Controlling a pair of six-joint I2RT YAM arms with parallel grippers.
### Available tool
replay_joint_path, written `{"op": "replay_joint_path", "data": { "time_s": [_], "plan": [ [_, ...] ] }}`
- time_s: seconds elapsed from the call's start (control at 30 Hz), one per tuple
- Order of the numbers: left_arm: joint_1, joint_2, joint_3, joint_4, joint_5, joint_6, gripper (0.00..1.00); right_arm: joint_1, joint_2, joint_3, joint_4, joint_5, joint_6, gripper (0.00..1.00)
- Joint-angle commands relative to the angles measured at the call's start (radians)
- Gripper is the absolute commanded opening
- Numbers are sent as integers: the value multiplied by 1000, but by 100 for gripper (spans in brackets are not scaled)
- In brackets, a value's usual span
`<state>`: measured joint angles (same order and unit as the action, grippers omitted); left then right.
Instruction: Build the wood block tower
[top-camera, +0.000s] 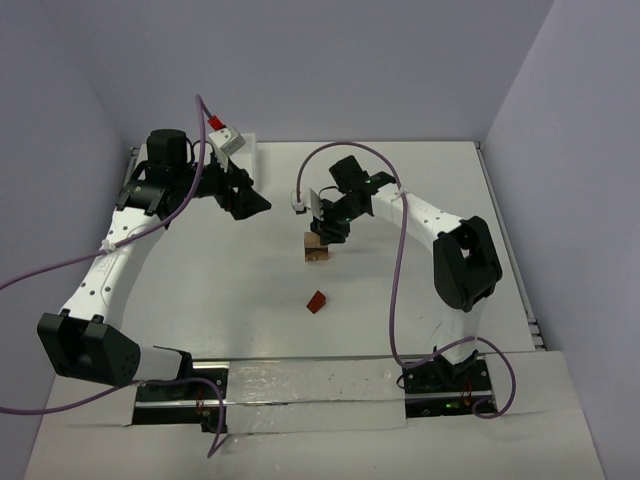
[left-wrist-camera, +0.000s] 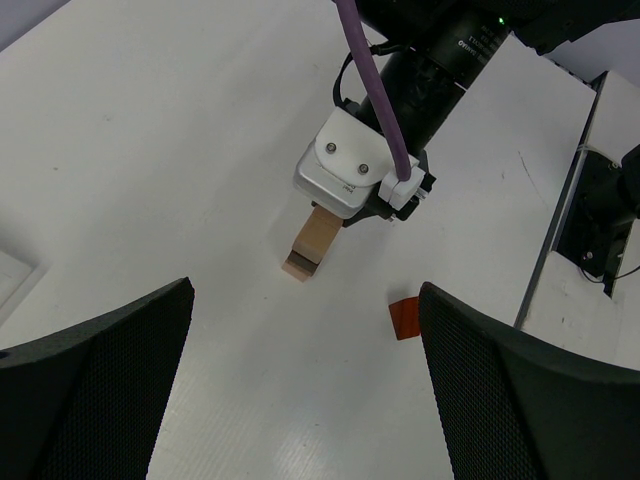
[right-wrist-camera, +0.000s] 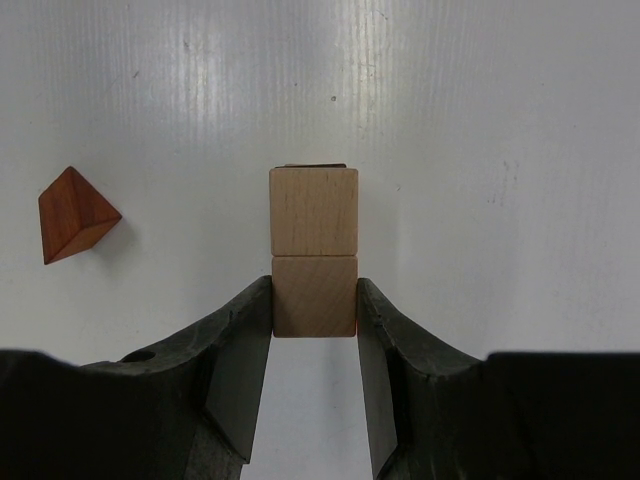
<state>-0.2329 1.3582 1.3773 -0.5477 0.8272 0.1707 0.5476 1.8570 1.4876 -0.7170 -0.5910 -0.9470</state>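
The wood block tower (top-camera: 318, 250) stands mid-table. In the right wrist view it shows a light tan top block (right-wrist-camera: 314, 296), a second tan block (right-wrist-camera: 313, 211) under it, and a thin dark edge (right-wrist-camera: 313, 165) of a lower block. My right gripper (right-wrist-camera: 314, 300) is shut on the top tan block, one finger against each side. It is right above the tower in the top view (top-camera: 328, 228). A reddish-brown wedge (top-camera: 316, 301) lies loose on the table nearer the bases; it also shows in both wrist views (right-wrist-camera: 72, 213) (left-wrist-camera: 404, 318). My left gripper (left-wrist-camera: 305, 400) is open and empty, up and to the left of the tower (top-camera: 250, 203).
A white bin (top-camera: 247, 155) sits at the far left behind the left gripper, and its corner shows in the left wrist view (left-wrist-camera: 12, 283). The right arm's white camera housing (left-wrist-camera: 345, 175) hangs over the tower. Purple cables loop over both arms.
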Motion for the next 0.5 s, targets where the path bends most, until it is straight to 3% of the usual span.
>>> {"op": "replay_joint_path", "data": {
  "time_s": [0.0, 0.4, 0.47],
  "plan": [
    [-3, -8, 26, 6, 27, 23, 99, 11, 22, 48, 17, 3, -9, 46],
    [-3, -10, 23, 9, 29, 21, 99, 11, 24, 54, 11, -1, -21, 46],
    [-3, -9, 24, 9, 29, 21, 99, 11, 25, 54, 10, -3, -18, 50]
  ]
}}
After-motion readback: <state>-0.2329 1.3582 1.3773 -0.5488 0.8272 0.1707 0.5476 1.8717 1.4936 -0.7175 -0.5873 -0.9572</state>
